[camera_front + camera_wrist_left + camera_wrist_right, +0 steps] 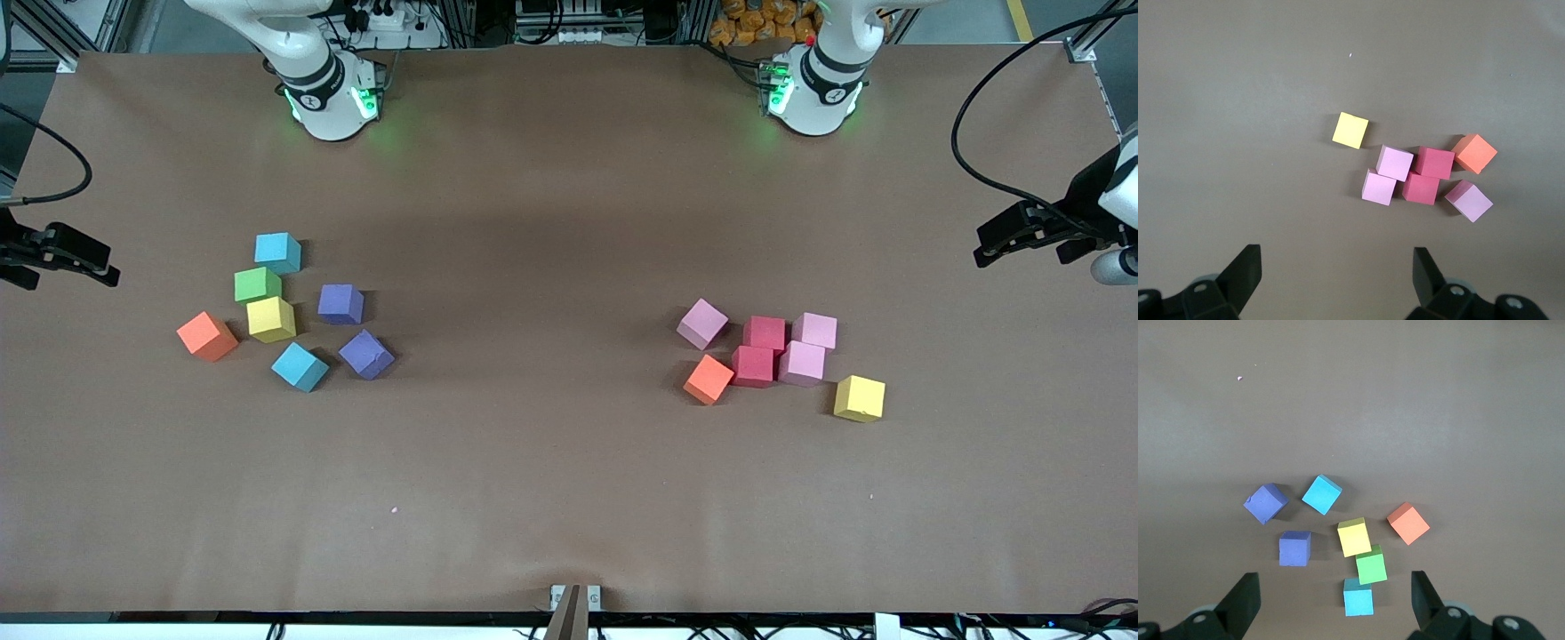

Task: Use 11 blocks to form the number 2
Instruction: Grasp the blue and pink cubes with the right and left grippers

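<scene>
Small matte foam cubes (754, 365) lie in two loose clusters on the brown bench (551, 462).
Left tool (1337, 270) and right tool (1335, 597) hover over one cluster each, wide, empty.

The left gripper (1335, 273) hangs with jaws wide apart above the brown table (1238, 100) — below it a yellow block (1351, 130) lies just apart from a cluster of three pink blocks (1395, 163), two red blocks (1435, 163) and an orange block (1474, 153).
</scene>
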### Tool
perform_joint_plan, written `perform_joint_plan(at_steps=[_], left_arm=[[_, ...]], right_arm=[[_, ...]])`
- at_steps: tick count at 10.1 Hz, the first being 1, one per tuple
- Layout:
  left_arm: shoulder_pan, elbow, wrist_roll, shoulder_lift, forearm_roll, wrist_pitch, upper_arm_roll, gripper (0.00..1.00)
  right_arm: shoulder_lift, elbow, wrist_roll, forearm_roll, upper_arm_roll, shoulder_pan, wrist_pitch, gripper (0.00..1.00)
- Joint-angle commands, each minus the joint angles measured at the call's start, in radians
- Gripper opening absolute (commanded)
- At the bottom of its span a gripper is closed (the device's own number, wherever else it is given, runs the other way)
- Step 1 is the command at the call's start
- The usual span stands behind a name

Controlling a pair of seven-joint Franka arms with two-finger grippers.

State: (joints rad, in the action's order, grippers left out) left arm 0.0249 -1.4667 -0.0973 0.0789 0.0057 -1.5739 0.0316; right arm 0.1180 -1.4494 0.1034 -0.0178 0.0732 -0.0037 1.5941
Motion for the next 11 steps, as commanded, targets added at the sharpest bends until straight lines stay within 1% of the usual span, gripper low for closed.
perform_joint_plan(at_steps=[1, 5, 6, 8, 9, 10, 11], left_arm=[[-0.002, 0.005, 0.004, -0.011, 0.02, 0.009, 0.002, 1.0], [0.012, 0.003, -0.001, -0.007, 0.033, 0.008, 0.005, 1.0], [0.012, -0.004, -0.004, 0.004, 0.033, 0.008, 0.022, 1.0], [0.015, -0.012, -0.008, 0.065, 0.028, 0.006, 0.033, 1.0], [0.026, -0.035, -0.04, 0.093, 0.011, -0.029, 0.047, 1.0], [0.039, -0.059, -0.091, 0.113, 0.001, -0.091, 0.071, 1.0], [0.056, -0.072, -0.173, 0.148, 0.0, -0.133, 0.102, 1.0]], right_arm=[[0.006, 0.015, 0.009, 0.002, -0.007, -0.01, -0.006, 1.0], [0.006, 0.015, 0.009, 0.001, -0.007, -0.013, -0.005, 1.0], [0.006, 0.015, 0.004, 0.001, -0.007, -0.009, -0.006, 1.0], [0.006, 0.015, 0.002, -0.001, -0.007, -0.007, -0.003, 1.0], [0.006, 0.015, 0.001, -0.001, -0.007, -0.007, -0.003, 1.0], [0.008, 0.014, -0.001, -0.001, -0.007, -0.002, -0.002, 1.0], [0.011, 0.012, -0.002, -0.002, -0.009, 0.001, 0.0, 1.0]])
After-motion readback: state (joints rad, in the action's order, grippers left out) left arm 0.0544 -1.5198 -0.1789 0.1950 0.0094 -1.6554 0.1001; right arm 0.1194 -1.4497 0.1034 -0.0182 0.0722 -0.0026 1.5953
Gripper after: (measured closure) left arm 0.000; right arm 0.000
